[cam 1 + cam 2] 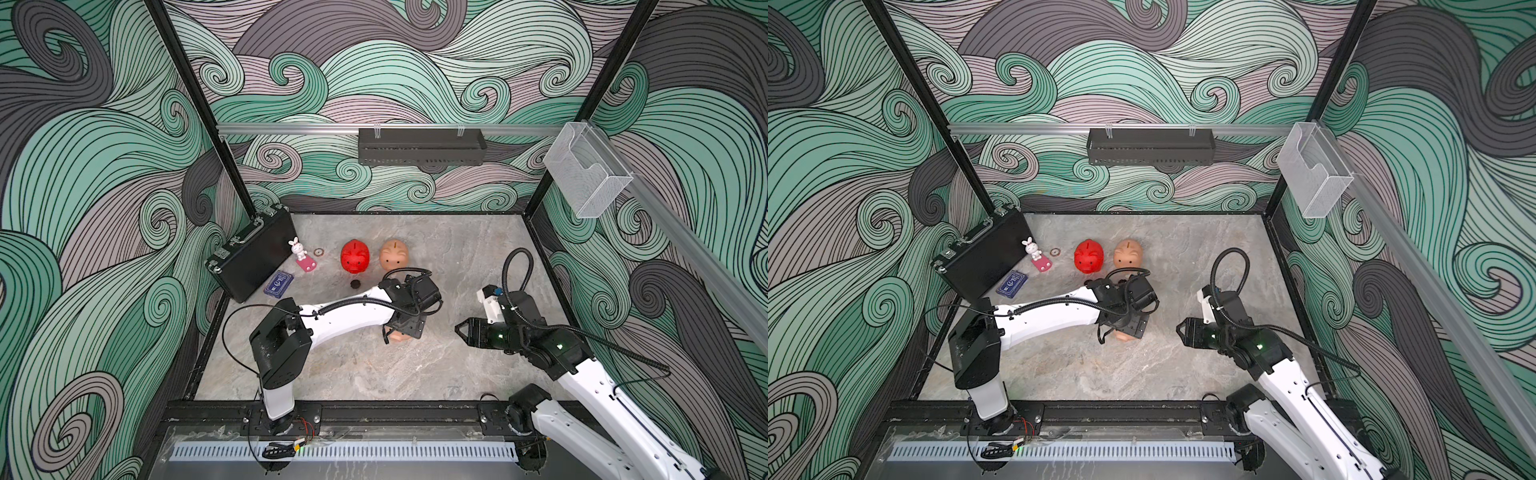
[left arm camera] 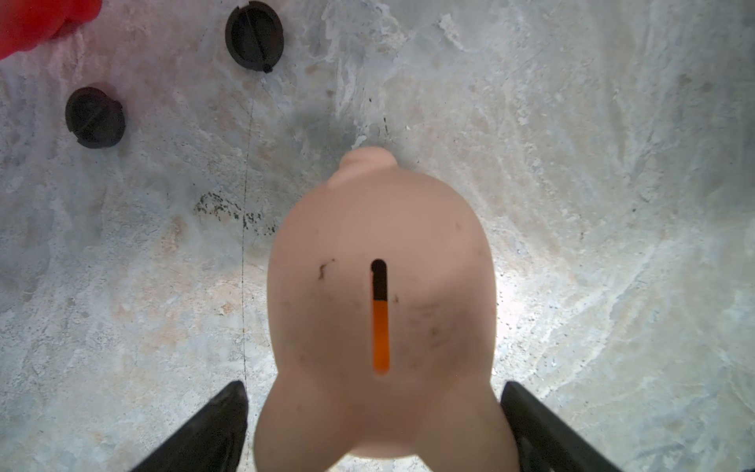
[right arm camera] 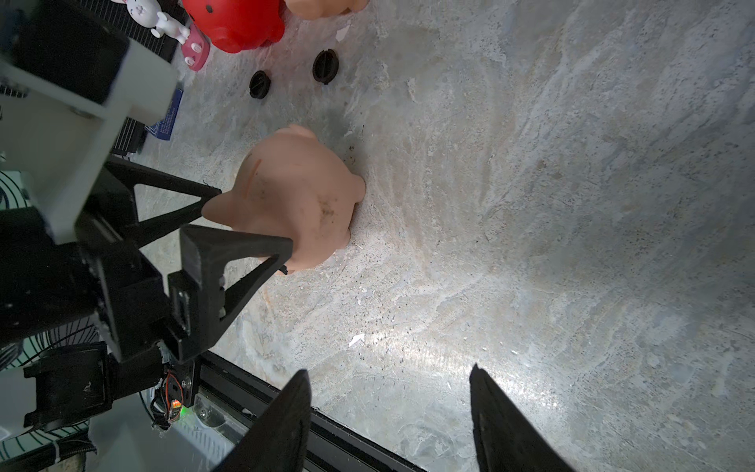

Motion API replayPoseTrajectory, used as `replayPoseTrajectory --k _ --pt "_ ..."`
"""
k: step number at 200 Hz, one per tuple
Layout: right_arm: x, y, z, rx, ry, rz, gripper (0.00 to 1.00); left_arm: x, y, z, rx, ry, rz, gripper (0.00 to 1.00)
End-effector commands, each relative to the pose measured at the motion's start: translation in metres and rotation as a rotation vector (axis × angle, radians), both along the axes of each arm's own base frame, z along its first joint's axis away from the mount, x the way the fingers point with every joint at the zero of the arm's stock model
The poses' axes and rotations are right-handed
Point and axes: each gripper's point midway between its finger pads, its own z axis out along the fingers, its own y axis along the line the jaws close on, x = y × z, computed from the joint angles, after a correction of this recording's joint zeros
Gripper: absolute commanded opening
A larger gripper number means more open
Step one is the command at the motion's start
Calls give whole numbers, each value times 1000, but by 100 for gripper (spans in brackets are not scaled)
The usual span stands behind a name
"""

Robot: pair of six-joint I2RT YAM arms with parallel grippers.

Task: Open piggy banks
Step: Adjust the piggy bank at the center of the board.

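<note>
Three piggy banks are in view. A red one (image 1: pixel 355 257) and a peach one (image 1: pixel 394 253) stand side by side at the back. Another peach one (image 2: pixel 380 286) stands mid-table, coin slot up. My left gripper (image 2: pixel 374 388) is open and straddles its ear end, one finger (image 2: pixel 228 412) a little off the side. From above, the wrist hides most of this pig (image 1: pixel 397 336). Two black plugs (image 2: pixel 254 36) (image 2: pixel 94 117) lie loose on the table near the red pig. To the right, my right gripper (image 3: pixel 388 376) (image 1: pixel 459 328) stands open and empty, pointing at that pig.
A black case (image 1: pixel 253 257) leans at the left wall. A white rabbit figurine (image 1: pixel 298 249), a small ring (image 1: pixel 319 251) and a blue card (image 1: pixel 278 284) lie near it. A black frame rail (image 3: pixel 347 441) runs along the table's front edge.
</note>
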Motion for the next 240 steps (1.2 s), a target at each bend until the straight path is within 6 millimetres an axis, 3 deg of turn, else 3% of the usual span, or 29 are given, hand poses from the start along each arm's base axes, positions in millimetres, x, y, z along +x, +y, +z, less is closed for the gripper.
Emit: replayPoseTrajectory --k 1,33,127,165,193,220,240 --pt "2 -3 7 -1 -13 -21 62 1 1 6 29 -10 14 92" --pt "4 -3 7 -8 -10 -27 62 1 1 6 36 -15 12 85" --pt "13 -6 10 -7 -63 -60 61 4 2 12 40 -40 17 81" --pt "24 1 16 36 -121 -57 76 4 -9 18 -94 -31 -8 80" --pt "32 1 17 38 -195 -61 80 3 -17 16 -230 5 -23 80" --pt "36 2 10 39 -213 -57 99 7 -20 15 -382 45 -18 80" --pt "36 4 4 47 -197 -61 99 7 -21 16 -480 71 -25 80"
